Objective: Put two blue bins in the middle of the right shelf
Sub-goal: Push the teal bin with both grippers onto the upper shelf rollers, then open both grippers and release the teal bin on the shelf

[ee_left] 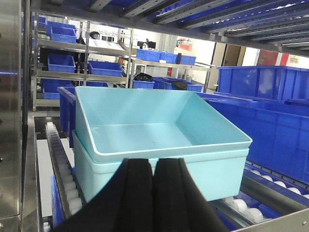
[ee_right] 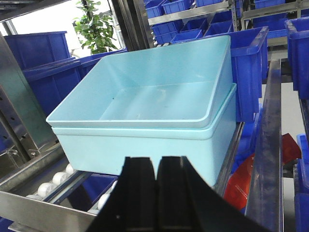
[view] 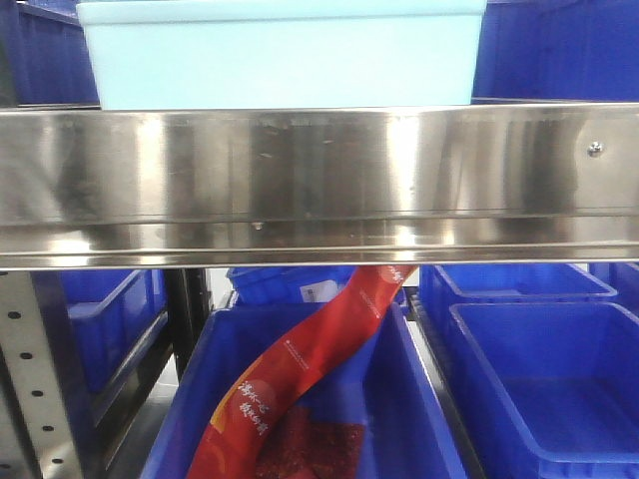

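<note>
bins: two pale blue bins, one nested inside the other, sitting on the roller track of the shelf. The front view only catches the bottom bin's wall just above the shiny steel rail.
top bin: sits a bit high in the lower one, so both rims show stacked; nothing inside as far as I can see.
rollers: white rollers run under and beside the stack.
left gripper: left gripper is right in front of the stack's near wall, black fingers pressed together, nothing between them. Can't tell if it's touching the bin.
right gripper: right gripper, same deal from the other side: jaws closed tight on nothing, just short of the bin wall.
neighbours: dark blue bins next to the stack and on racks further back.
below: a dark blue bin with a red banner trailing into it.
background: a green plant behind the racks.
</note>
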